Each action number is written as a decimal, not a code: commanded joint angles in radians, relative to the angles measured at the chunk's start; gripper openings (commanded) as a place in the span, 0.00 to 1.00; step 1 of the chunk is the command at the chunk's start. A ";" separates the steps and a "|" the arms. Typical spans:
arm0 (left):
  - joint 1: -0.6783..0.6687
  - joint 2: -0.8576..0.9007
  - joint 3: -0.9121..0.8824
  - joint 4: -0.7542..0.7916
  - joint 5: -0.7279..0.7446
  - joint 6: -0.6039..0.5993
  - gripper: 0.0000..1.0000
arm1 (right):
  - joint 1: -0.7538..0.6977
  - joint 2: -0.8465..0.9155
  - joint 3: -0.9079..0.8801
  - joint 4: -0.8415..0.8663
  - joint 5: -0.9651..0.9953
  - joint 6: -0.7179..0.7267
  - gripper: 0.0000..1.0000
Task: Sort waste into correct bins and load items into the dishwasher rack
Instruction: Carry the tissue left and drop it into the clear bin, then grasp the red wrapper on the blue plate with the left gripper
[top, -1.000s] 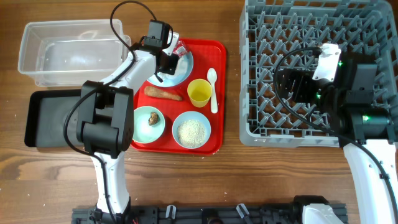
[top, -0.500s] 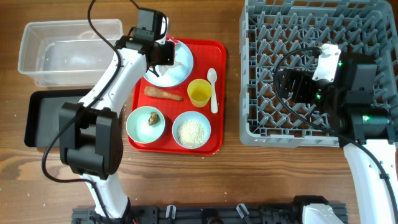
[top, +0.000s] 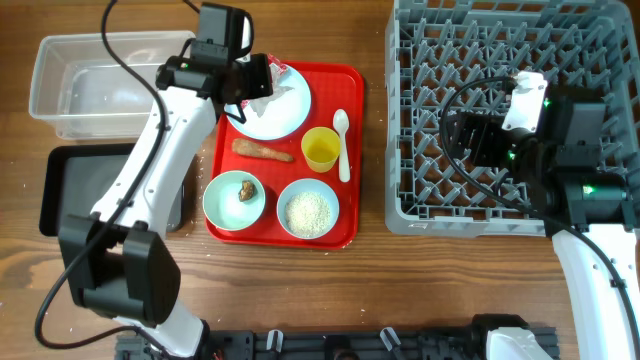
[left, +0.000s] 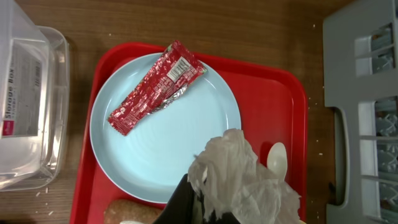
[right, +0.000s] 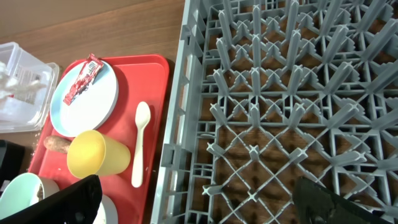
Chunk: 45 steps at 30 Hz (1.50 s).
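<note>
My left gripper (top: 252, 82) is shut on the crumpled white tissue (left: 242, 177) and holds it above the left edge of the pale blue plate (left: 161, 137). The red-and-white wrapper (left: 157, 87) lies on that plate. On the red tray (top: 345, 235) are the orange-brown stick (top: 262, 150), the yellow cup (top: 320, 148), the white spoon (top: 342, 140), a bowl with the brown lump (top: 247, 189) and a bowl of rice (top: 308, 210). My right gripper (right: 199, 205) is open and empty over the grey rack (top: 500, 110).
The clear tub (top: 110, 85) stands at the far left, just left of my left gripper. The black tray (top: 80, 190) lies in front of it, partly under the left arm. The rack holds only its upright pegs.
My left gripper has lifted the tissue off the plate and moved left, towards the clear tub. The right arm has not moved.
</note>
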 joint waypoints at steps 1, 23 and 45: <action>0.046 -0.044 0.007 0.004 -0.077 -0.092 0.04 | 0.006 0.010 0.017 -0.001 -0.009 0.014 1.00; 0.381 0.203 0.007 0.248 -0.256 -0.190 0.30 | 0.006 0.010 0.017 -0.013 -0.009 0.021 1.00; 0.089 0.264 0.038 0.281 -0.045 0.554 0.97 | 0.006 0.010 0.017 -0.011 -0.009 0.022 1.00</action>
